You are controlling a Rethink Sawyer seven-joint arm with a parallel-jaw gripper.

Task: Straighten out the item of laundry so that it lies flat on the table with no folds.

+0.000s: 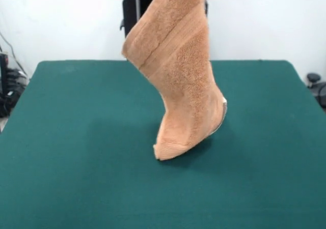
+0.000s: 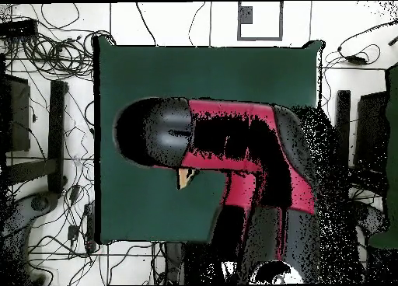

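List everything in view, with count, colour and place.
towel: one, orange-tan, hanging from above over mid-table, lower end at or just above the top; only a sliver shows under the arm from overhead
tag: one, white, on the towel's lower right edge in the front view
table: one, dark green, filling the front view
cables: many, black, on the floor around the table
arm: one, red and black, reaching over the table; its tool is hidden
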